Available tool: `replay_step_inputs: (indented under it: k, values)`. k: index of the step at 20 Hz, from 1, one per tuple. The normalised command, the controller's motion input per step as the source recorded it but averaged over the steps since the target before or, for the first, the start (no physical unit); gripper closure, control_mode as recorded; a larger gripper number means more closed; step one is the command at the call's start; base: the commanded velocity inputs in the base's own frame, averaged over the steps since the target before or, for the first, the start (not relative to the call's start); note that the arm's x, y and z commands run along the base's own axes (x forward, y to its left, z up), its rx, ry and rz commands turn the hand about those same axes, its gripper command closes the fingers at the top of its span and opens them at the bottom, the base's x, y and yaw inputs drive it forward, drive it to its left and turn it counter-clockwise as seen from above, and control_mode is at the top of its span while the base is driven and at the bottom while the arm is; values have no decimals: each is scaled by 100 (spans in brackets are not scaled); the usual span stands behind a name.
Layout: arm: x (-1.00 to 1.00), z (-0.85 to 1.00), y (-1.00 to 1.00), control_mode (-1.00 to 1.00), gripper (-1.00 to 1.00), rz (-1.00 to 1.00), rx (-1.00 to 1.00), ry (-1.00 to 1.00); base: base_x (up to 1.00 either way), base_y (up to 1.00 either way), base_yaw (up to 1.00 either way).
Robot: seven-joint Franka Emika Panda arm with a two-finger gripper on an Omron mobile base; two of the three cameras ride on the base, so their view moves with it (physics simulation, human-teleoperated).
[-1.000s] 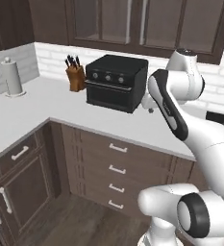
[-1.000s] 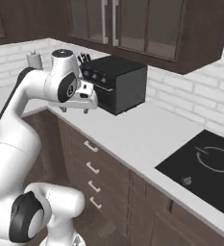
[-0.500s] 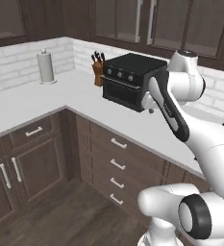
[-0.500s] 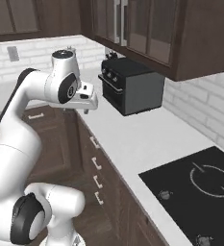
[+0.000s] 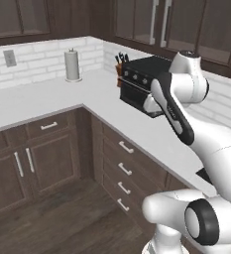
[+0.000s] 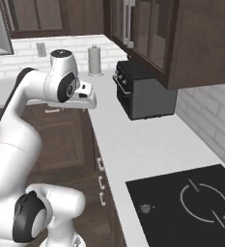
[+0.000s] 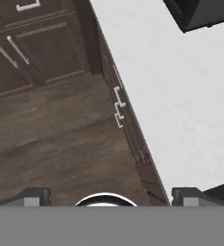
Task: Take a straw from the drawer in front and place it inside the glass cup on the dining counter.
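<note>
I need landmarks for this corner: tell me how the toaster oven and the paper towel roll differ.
The toaster oven is a black, boxy appliance with a front door; the paper towel roll is a pale upright cylinder on a holder. The oven is much the bulkier, and sits nearer the arm. Both stand on the white worktop against the tiled wall.

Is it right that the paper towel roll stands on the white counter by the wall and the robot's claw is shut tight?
Not quite. The paper towel roll does stand on the white counter by the wall, but the claw is wide open, holding nothing. The hand view shows its fingertips far apart.
</note>
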Motion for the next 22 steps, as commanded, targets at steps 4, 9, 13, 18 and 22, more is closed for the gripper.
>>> replay_step_inputs:
  k: [4, 9, 13, 18, 22]
  values:
    - [-3, -1, -8, -100, -100, 6, 0, 0, -16, -36, 20]
    - [-13, 0, 12, -100, -100, 23, -1, -2, 0, 0, 0]
    - [0, -1, 70, -100, -100, 12, -14, -2, 0, 0, 0]
    - [16, -28, 76, -100, -100, 1, -29, 0, 0, 0, 0]
    - [32, -57, 59, -100, -100, 0, -36, 0, 0, 0, 0]
